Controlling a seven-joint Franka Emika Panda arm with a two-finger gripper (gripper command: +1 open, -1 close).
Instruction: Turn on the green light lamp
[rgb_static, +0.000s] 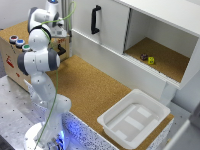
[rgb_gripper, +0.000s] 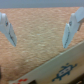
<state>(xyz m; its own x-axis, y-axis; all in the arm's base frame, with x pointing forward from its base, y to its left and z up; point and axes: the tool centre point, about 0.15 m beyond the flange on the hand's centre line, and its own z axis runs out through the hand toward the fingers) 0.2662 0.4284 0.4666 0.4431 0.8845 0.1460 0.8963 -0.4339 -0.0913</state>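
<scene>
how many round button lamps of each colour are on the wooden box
red-topped button: 1
blue-topped button: 1
green light lamp: 1
total: 3

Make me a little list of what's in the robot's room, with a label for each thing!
robot: white arm on a speckled base
tool: open, holding nothing, above the cork surface
green light lamp: on the wooden box, nearest of three round buttons
blue button: in the middle
red button: farthest back
cupboard: white, sliding door with black handle
inside cupboard: two small blocks, one yellow, one dark
bin: white tray, nothing visible in it
</scene>
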